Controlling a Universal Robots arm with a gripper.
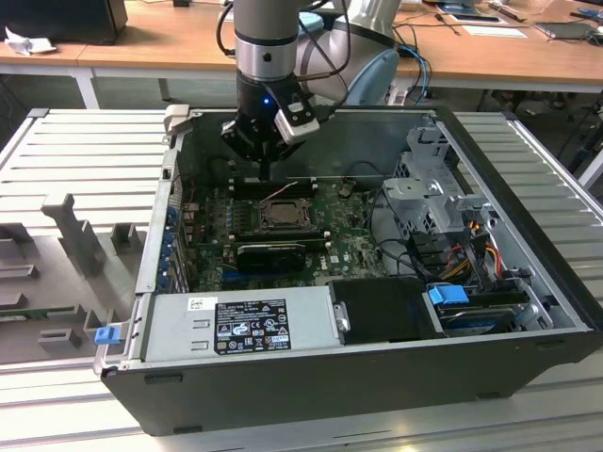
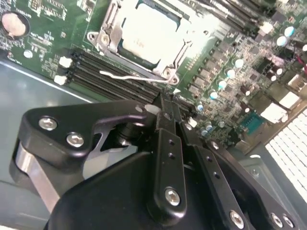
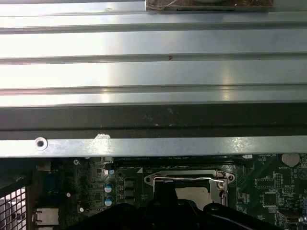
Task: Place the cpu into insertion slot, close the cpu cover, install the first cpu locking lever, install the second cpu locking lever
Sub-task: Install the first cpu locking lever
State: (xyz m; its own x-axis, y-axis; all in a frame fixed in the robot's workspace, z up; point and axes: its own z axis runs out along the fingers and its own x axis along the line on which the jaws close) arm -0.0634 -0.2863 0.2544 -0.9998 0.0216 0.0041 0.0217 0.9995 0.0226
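Inside an open computer case, the insertion slot (image 1: 281,215) sits on the green motherboard (image 1: 353,250). The cpu (image 2: 146,29) lies in it with its silvery top showing, also seen as the pale square cpu (image 3: 192,193) in the first wrist view. The cpu cover (image 2: 183,48) lies flat around the chip. A thin wire locking lever (image 2: 129,75) stands raised at a slant from the socket corner near the gripper; this lever (image 3: 187,179) also shows in the first wrist view. My gripper (image 2: 164,101) hangs just behind the socket over the memory slots, fingers shut together with nothing seen between them.
Long black memory slots (image 2: 108,76) lie between gripper and socket. A black card (image 1: 271,252) sits in front of the socket. The power supply (image 1: 236,325) fills the case front, a drive cage (image 1: 429,179) stands at the exterior view's right, and the case wall (image 3: 153,120) rises behind.
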